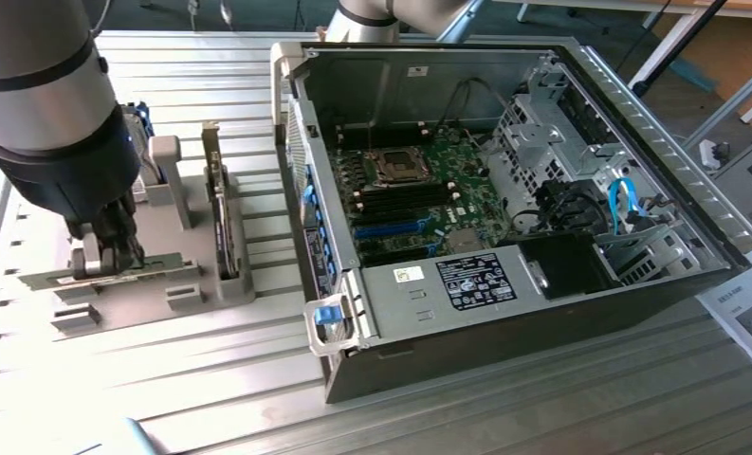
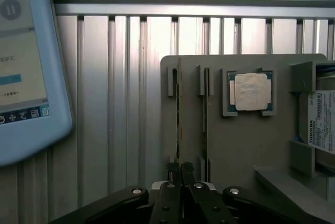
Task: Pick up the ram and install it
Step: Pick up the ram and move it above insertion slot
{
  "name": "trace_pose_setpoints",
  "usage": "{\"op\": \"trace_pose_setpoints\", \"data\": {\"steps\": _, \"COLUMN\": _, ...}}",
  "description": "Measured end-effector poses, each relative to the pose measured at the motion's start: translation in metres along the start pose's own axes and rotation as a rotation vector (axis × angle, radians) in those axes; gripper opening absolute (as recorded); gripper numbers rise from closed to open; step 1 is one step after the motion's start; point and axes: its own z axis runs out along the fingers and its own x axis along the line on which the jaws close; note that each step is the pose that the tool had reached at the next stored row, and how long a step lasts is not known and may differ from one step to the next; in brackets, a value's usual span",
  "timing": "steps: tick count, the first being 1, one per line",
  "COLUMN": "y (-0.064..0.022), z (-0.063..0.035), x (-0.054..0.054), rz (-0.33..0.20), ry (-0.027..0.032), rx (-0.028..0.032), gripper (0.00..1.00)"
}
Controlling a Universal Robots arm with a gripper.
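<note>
The arm (image 1: 34,66) filled the upper left of the exterior view as a thick grey link pointing downward, and it narrowed into a black wrist (image 1: 65,175). Below the wrist, at the left middle of the frame, the gripper (image 1: 107,254) hung vertical with its tips aimed straight down. A pale joint (image 1: 389,14) of the same arm showed at the top centre. In the wrist view the two black fingers (image 2: 168,198) ran side by side, with linkages (image 2: 131,195) spread out to either side. The jaws were pressed almost together, pinching the middle of the ram (image 2: 179,114).
</note>
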Motion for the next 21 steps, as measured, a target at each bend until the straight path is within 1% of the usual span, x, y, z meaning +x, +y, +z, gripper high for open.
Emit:
{"op": "trace_pose_setpoints", "data": {"steps": 1, "y": 0.0, "z": -0.0047, "x": 0.0, "rz": 0.0, "ry": 0.0001, "rx": -0.0001, "gripper": 0.12}}
{"op": "trace_pose_setpoints", "data": {"steps": 5, "y": -0.0002, "z": -0.0155, "x": 0.0, "rz": 0.0, "ry": 0.0, "rx": 0.0, "gripper": 0.12}}
{"op": "trace_pose_setpoints", "data": {"steps": 7, "y": -0.0003, "z": -0.0226, "x": 0.0, "rz": 0.0, "ry": 0.0001, "rx": -0.0001, "gripper": 0.12}}
{"op": "trace_pose_setpoints", "data": {"steps": 8, "y": -0.0003, "z": -0.0297, "x": 0.0, "rz": 0.0, "ry": 0.0001, "rx": -0.0001, "gripper": 0.12}}
{"op": "trace_pose_setpoints", "data": {"steps": 9, "y": -0.0004, "z": -0.0346, "x": 0.0, "rz": 0.0, "ry": 0.0001, "rx": -0.0001, "gripper": 0.12}}
{"op": "trace_pose_setpoints", "data": {"steps": 21, "y": -0.0005, "z": -0.067, "x": 0.0, "rz": 0.0, "ry": 0.0001, "rx": -0.0001, "gripper": 0.12}}
